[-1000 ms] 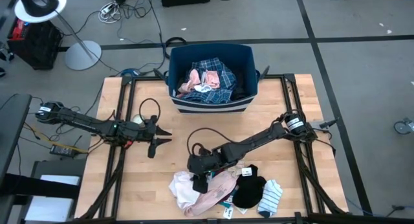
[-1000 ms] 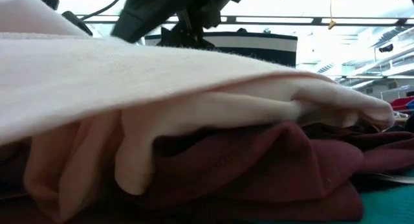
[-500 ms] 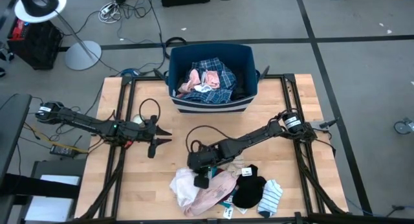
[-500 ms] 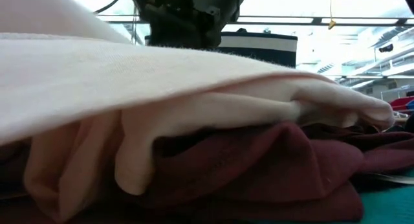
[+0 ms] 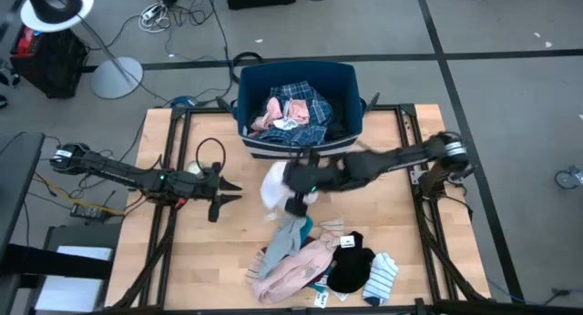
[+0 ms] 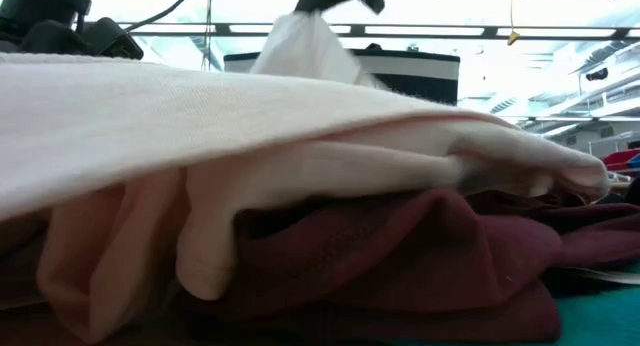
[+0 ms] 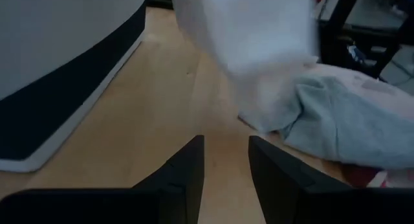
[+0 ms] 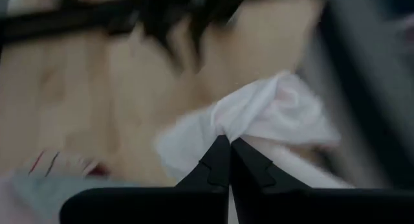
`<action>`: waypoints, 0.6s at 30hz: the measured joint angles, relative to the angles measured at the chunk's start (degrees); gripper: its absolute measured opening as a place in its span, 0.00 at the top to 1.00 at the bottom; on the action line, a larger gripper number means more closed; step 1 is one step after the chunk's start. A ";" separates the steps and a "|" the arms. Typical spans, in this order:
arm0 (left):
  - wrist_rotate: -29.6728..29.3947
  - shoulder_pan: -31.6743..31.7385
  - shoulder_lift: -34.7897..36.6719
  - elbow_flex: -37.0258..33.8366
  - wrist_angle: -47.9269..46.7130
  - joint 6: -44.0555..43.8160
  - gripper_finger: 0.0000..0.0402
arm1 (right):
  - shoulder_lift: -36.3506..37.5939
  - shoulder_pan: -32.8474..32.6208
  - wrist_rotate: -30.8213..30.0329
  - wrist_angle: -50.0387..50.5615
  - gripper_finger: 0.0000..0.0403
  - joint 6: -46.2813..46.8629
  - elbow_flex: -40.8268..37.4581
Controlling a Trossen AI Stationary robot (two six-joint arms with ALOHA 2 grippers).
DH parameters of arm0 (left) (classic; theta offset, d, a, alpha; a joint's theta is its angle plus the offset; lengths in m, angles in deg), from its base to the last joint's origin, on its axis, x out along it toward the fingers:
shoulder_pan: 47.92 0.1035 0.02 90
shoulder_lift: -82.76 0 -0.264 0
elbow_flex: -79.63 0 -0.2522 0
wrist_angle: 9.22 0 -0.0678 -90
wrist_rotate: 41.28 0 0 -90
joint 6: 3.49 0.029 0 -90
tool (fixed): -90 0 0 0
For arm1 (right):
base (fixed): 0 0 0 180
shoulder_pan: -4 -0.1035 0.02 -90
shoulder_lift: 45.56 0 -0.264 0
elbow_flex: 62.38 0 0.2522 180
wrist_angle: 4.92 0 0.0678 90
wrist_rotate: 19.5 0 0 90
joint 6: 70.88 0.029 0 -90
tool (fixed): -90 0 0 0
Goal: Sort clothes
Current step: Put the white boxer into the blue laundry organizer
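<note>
Wooden table filled the frame's middle | dark blue bin at upper centre held plaid and pink clothes | right gripper at centre pinched a white garment tight, lifted above the heap at lower centre | left gripper rested centre-left, fingers parted, holding nothing

Bare tabletop lies open along the left and right edges; the bin blocks the far edge, the clothes the near edge.
</note>
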 joint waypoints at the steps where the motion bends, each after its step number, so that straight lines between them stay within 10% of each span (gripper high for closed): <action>1: 0.02 0.00 0.00 0.00 0.06 -1.34 0.68 | 1.49 0.58 -1.62 -0.70 0.99 -1.31 0.00; 18: 5.64 -2.60 -11.89 11.77 -3.94 -0.66 0.68 | 15.67 20.81 -5.19 -12.34 1.00 -18.49 0.02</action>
